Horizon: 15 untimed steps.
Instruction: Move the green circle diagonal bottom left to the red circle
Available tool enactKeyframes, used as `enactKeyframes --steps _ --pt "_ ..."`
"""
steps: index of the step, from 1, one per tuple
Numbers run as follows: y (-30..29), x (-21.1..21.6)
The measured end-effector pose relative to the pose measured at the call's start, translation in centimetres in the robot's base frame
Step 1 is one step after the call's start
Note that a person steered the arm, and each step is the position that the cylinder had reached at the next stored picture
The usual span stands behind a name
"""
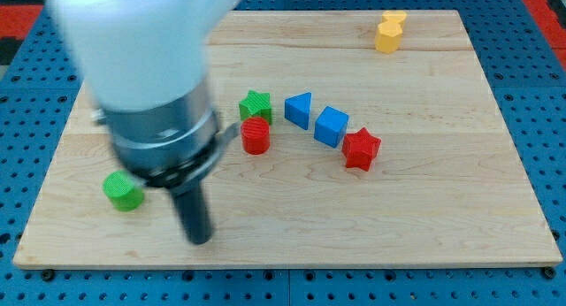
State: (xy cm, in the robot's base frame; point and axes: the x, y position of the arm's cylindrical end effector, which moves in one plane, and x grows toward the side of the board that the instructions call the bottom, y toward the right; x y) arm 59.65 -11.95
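The green circle (123, 190) lies near the board's left side, low in the view. The red circle (256, 135) sits near the middle, just below a green star (256, 106). My tip (199, 238) is at the end of the dark rod, to the right of and slightly below the green circle, a short gap from it. The red circle is up and to the right of the tip. The arm's large blurred body hides the board's upper left part.
A blue triangle (300, 110), a blue cube (332, 126) and a red star (361, 149) run in a line right of the red circle. Yellow blocks (388, 31) stand at the view's top right. The wooden board (442, 209) lies on a blue pegboard.
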Motion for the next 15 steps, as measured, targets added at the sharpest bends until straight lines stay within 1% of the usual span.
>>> enactKeyframes --steps 1,2,3,6,7,9,11,12,14,15 --pt "-7.6 -1.0" --pt "-11.0 -3.3" --pt "-10.0 -4.6" --pt "0.7 -4.6" --pt "-1.8 -4.9" --pt "-5.9 -7.7" --pt "0.2 -7.8" --pt "2.3 -8.3" --pt "2.3 -8.2" --pt "4.4 -6.1"
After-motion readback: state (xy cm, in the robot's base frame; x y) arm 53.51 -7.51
